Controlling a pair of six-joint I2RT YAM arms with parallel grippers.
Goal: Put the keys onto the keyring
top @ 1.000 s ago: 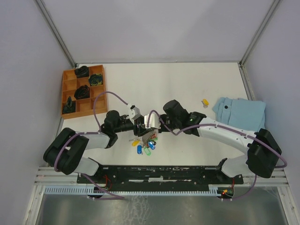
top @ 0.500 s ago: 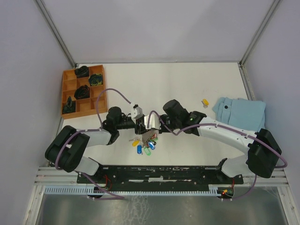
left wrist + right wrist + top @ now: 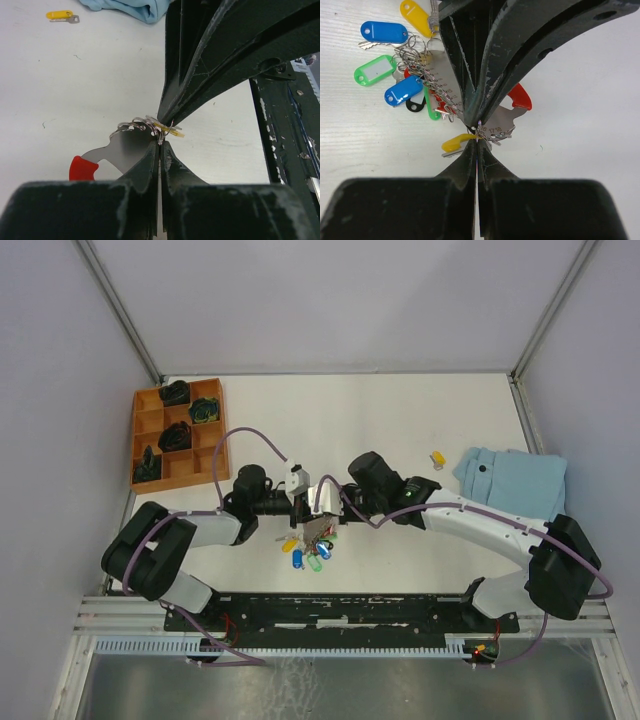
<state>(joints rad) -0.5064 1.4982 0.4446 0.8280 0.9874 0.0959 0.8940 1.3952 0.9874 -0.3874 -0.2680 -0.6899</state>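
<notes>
White table, seen from above: both arms meet over the keyring near the front edge.

Left wrist: left jaws are pinched shut on its thin wire ring.

Right wrist: right jaws likewise grip it, with the tagged keys fanned alongside. The cluster looks light, slippery and floppy, so hold the stiff ring.

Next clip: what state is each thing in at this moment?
Left claw: shut, pinching the grey metal keyring cluster.
Right claw: shut on the same keyring.
Keyring: pinched between both claws, its tagged keys fanned on the table.
Yellow-tagged silver key: lying loose, off the ring.
Light blue cloth: crumpled.
Orange compartment tray: some compartments hold dark items.
</notes>
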